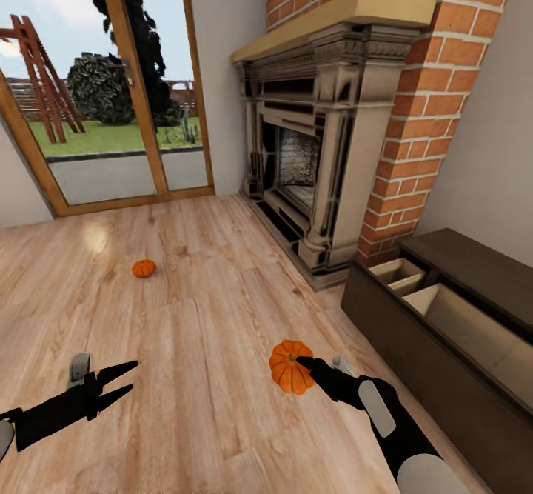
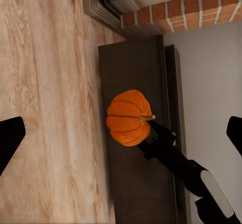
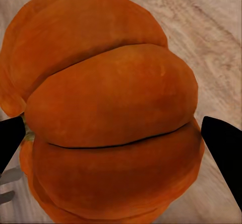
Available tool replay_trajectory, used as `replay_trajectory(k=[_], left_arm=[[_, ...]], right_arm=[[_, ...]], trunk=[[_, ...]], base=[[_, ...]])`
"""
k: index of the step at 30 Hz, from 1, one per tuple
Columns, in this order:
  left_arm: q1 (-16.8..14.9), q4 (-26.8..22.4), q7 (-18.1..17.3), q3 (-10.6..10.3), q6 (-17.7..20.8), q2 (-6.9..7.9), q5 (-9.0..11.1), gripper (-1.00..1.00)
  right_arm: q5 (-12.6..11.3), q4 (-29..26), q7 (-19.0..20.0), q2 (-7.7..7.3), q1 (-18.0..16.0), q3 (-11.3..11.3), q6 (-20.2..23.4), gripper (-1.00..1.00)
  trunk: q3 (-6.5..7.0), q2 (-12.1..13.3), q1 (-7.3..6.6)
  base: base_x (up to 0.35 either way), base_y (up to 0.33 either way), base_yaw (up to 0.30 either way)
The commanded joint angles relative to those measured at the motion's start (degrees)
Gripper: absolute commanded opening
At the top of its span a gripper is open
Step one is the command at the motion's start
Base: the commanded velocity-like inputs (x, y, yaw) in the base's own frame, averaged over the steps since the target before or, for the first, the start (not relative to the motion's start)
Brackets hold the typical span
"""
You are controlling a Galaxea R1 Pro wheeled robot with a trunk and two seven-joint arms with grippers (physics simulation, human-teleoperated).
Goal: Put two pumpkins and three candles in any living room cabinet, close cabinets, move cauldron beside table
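Observation:
One orange ribbed pumpkin (image 1: 289,368) hangs above the wooden floor with my right gripper (image 1: 302,363) shut on it by the stem side. The right wrist view has this pumpkin (image 3: 111,113) pressed between the two dark fingertips. It also appears as the pumpkin (image 2: 128,117) in front of the dark cabinet (image 2: 136,183) in the left wrist view. A second pumpkin (image 1: 143,268) lies on the floor farther off to the left. The low dark-brown cabinet (image 1: 422,361) stands at the right, its pale drawer interior (image 1: 451,316) open. At lower left, my left gripper (image 1: 124,380) is open and holds nothing.
A pale carved fireplace (image 1: 311,153) with a brick chimney (image 1: 444,72) stands just beyond the cabinet. A wood-framed glass door (image 1: 111,109) fills the far left wall. Wooden floor (image 1: 207,309) stretches between me and both.

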Motion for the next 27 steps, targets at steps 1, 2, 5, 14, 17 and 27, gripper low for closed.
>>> replay_trajectory(k=[1,2,5,14,17,27], left_arm=[[0.0,0.0,0.0,0.0,0.0,0.03,0.0,1.00],[0.0,0.0,0.0,0.0,0.0,0.03,0.0,1.00],[0.0,0.0,-0.1,0.1,0.0,0.07,0.0,1.00],[0.0,0.1,-0.5,0.2,0.0,0.16,0.1,1.00],[0.0,0.4,-0.5,0.1,0.0,0.58,0.1,1.00],[0.0,0.4,-0.5,0.2,0.0,0.82,0.1,1.00]], right_arm=[[-0.4,0.0,-0.1,0.01,0.0,0.0,0.0,-1.00],[-0.4,0.0,-0.1,0.01,0.0,0.0,0.0,-1.00],[-0.4,0.0,-0.1,0.01,0.0,0.1,0.0,-1.00],[-0.4,0.0,-0.2,0.01,0.0,2.2,-0.2,-1.00],[-0.4,0.0,0.1,0.01,0.0,2.3,-0.2,-1.00],[-0.4,0.0,0.2,0.01,0.0,2.3,-0.2,-1.00]], trunk=[[0.00,0.0,0.00],[0.00,0.0,0.00],[0.00,0.0,0.00],[-0.15,0.0,0.00],[-0.18,0.0,0.00],[-0.19,0.0,0.00]], base=[[0.000,0.000,0.291],[0.000,0.000,0.291],[0.011,0.000,0.291],[0.234,0.000,0.280],[0.326,0.000,0.068],[0.330,0.000,0.015]])
